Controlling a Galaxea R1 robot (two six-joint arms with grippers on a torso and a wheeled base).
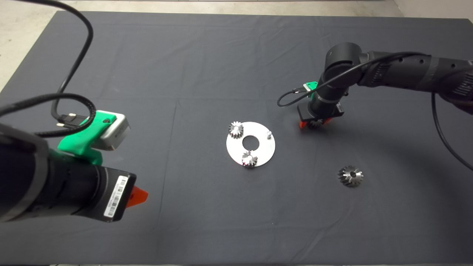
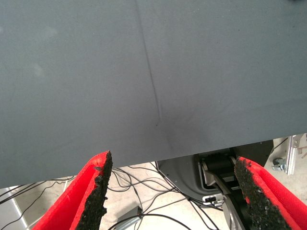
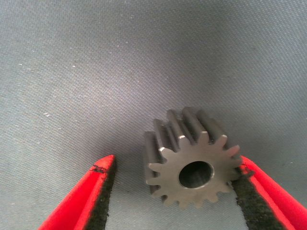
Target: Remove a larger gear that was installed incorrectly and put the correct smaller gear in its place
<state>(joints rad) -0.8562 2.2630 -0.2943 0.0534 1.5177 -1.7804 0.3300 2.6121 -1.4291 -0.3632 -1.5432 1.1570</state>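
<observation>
**Right gripper down around the smaller gear, off the plate**

I see the right gripper (image 1: 314,125) low over the mat (image 1: 207,66), just beyond the round steel plate (image 1: 258,147). Its fingers are spread, the smaller gear (image 3: 192,158) between them: one pad (image 3: 249,196) touches the teeth, the other (image 3: 103,191) stands clear. The larger gear (image 1: 350,176) lies on the mat, apart from the plate. Two small gears (image 1: 235,129) sit on the plate; one pin (image 1: 269,133) is bare. The left gripper (image 2: 172,196) waits wide open at the mat's near left edge.

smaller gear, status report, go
Right gripper open, straddling the smaller gear on the mat; one pad touching, the other clear. Left gripper open, parked at the mat's edge. Larger gear off the plate, bare pin free.
</observation>
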